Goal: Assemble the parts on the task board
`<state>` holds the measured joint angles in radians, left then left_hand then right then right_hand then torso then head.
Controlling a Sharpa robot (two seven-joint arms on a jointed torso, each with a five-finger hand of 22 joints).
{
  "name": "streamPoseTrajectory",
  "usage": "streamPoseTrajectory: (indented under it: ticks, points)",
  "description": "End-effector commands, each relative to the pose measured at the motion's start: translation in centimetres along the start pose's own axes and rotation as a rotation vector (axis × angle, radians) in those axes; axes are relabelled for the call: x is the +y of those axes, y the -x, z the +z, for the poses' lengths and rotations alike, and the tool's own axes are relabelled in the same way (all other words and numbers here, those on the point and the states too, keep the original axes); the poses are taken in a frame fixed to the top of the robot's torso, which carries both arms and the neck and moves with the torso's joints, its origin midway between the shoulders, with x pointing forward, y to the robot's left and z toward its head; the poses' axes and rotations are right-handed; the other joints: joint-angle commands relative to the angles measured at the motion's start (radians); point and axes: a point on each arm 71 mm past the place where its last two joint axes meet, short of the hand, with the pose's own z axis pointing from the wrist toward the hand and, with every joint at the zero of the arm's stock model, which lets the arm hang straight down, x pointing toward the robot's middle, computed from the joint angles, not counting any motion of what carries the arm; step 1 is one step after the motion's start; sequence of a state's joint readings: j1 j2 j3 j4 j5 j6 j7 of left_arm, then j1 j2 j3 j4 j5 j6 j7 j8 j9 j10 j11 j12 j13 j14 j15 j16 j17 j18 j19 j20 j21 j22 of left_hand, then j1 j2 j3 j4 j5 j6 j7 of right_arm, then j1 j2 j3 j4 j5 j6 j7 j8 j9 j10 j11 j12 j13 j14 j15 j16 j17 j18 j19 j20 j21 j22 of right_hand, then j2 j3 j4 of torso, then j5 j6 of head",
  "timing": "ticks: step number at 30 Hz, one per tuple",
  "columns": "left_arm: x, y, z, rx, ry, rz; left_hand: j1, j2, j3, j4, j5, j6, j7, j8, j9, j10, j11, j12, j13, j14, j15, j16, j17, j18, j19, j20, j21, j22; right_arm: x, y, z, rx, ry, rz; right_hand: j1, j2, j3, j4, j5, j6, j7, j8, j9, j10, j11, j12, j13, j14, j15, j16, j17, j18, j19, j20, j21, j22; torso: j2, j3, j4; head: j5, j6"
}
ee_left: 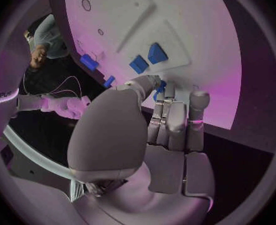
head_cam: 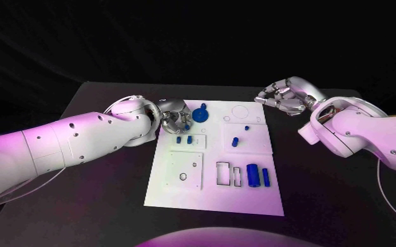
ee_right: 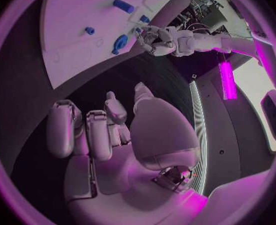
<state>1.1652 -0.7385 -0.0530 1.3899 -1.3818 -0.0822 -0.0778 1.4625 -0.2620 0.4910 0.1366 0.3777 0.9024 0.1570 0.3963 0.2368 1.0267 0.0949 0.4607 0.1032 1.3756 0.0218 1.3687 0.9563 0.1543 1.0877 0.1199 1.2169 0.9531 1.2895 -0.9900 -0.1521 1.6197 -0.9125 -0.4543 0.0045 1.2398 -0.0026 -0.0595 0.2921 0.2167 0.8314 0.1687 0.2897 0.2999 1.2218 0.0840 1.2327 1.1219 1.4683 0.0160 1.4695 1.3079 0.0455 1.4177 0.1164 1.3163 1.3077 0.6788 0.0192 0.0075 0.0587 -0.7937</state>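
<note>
Hovering at the task board (head_cam: 248,201) near its far-left corner, the left hand (head_cam: 175,118) has its fingers (ee_left: 166,102) curled onto a small blue part (ee_left: 159,87) at their tips; I can't tell whether it's truly gripped. That part sits just beside the blue disc part (head_cam: 202,113). The right hand (head_cam: 280,95) waits off the far-right corner, fingers loosely apart, holding nothing, clearly the farther of the two.
</note>
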Motion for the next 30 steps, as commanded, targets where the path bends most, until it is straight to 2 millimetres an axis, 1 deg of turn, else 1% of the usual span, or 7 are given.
streamPoseTrajectory:
  ticks: [1,7,9,10,15,23,30]
  points:
    - [-0.19,-0.06,-0.02,-0.008,-0.012,0.000,-0.012,0.002,-0.005,0.001,-0.001,-0.004,0.001,-0.006,0.000,-0.013,0.000,-0.002,0.003,-0.012,0.001,-0.007,-0.011,-0.009,-0.010,0.003,-0.008,-0.006,0.06,-0.03,-0.01,0.000,0.008,-0.005,0.005,0.007,-0.004,0.000,0.006,-0.008,-0.001,0.006,-0.001,-0.009,0.001,-0.005,-0.001,0.048,-0.007,-0.004,0.028,0.020,-0.005,-0.001,-0.004,0.093,0.000,0.0003,-0.0003,0.001,0.001]
    - [-0.12,-0.01,-0.09,-0.022,-0.011,-0.002,-0.015,0.003,-0.007,-0.001,-0.001,-0.003,0.002,-0.007,0.001,-0.040,0.005,0.003,0.008,-0.020,0.005,-0.012,-0.025,-0.008,-0.017,0.005,-0.014,-0.014,0.03,-0.01,-0.01,0.000,0.007,-0.005,0.005,0.007,-0.004,0.000,0.006,-0.008,-0.001,0.006,-0.001,-0.009,0.001,-0.005,-0.001,0.048,-0.007,-0.004,0.028,0.020,-0.005,-0.001,-0.004,0.093,0.000,0.0000,0.0000,0.001,0.001]
    - [-0.07,0.00,-0.11,-0.026,-0.010,-0.002,-0.015,0.004,-0.008,-0.002,0.000,-0.001,0.003,-0.007,0.002,-0.054,0.007,0.007,0.010,-0.025,0.007,-0.016,-0.038,-0.006,-0.023,0.007,-0.019,-0.021,0.03,-0.01,-0.02,0.000,0.007,-0.005,0.005,0.008,-0.006,0.000,0.006,-0.009,-0.001,0.006,-0.001,-0.008,0.001,-0.005,0.000,0.048,-0.007,-0.004,0.028,0.021,-0.005,-0.001,-0.005,0.092,0.000,0.0002,0.0000,0.001,0.002]
    - [-0.06,0.01,-0.11,-0.027,-0.009,-0.003,-0.016,0.004,-0.010,-0.004,0.000,0.001,0.004,-0.007,0.004,-0.073,0.010,0.012,0.014,-0.035,0.009,-0.024,-0.060,-0.004,-0.031,0.009,-0.027,-0.031,0.03,-0.01,-0.02,0.000,0.007,-0.005,0.005,0.008,-0.006,0.000,0.006,-0.009,-0.001,0.006,-0.001,-0.008,0.001,-0.005,0.000,0.048,-0.007,-0.004,0.028,0.021,-0.005,-0.001,-0.005,0.092,0.000,0.0004,-0.0002,0.001,0.002]
    - [0.01,0.04,-0.14,-0.032,-0.007,-0.003,-0.017,0.007,-0.012,-0.007,0.000,0.003,0.004,-0.008,0.006,-0.108,0.015,0.026,0.021,-0.044,0.013,-0.029,-0.079,-0.003,-0.037,0.013,-0.033,-0.039,0.00,0.01,-0.03,0.000,0.005,-0.005,0.005,0.008,-0.006,0.000,0.006,-0.009,-0.001,0.006,-0.001,-0.008,0.001,-0.005,0.000,0.048,-0.007,-0.004,0.028,0.021,-0.005,-0.001,-0.005,0.092,0.000,0.0002,-0.0007,0.002,0.003]
    - [0.08,0.09,-0.22,-0.039,-0.005,-0.004,-0.017,0.008,-0.014,-0.009,0.000,0.003,0.005,-0.008,0.007,-0.129,0.017,0.038,0.026,-0.048,0.015,-0.029,-0.087,-0.002,-0.041,0.015,-0.036,-0.043,-0.03,0.03,-0.03,-0.001,0.004,-0.006,0.005,0.008,-0.006,0.000,0.006,-0.009,-0.001,0.006,-0.001,-0.008,0.001,-0.005,0.000,0.048,-0.007,-0.004,0.028,0.021,-0.005,-0.001,-0.005,0.092,0.000,-0.0004,0.0002,0.002,0.003]
    - [0.11,0.11,-0.24,-0.043,-0.006,-0.004,-0.018,0.007,-0.015,-0.011,0.000,-0.004,0.006,-0.013,0.007,-0.148,0.020,0.050,0.031,-0.052,0.018,-0.030,-0.095,-0.001,-0.044,0.017,-0.039,-0.047,-0.03,0.03,-0.02,-0.002,0.004,-0.006,0.005,0.008,-0.006,0.000,0.006,-0.009,-0.001,0.006,-0.001,-0.008,0.001,-0.005,0.000,0.048,-0.007,-0.004,0.028,0.021,-0.005,-0.001,-0.005,0.092,0.000,-0.0002,-0.0006,0.002,0.003]
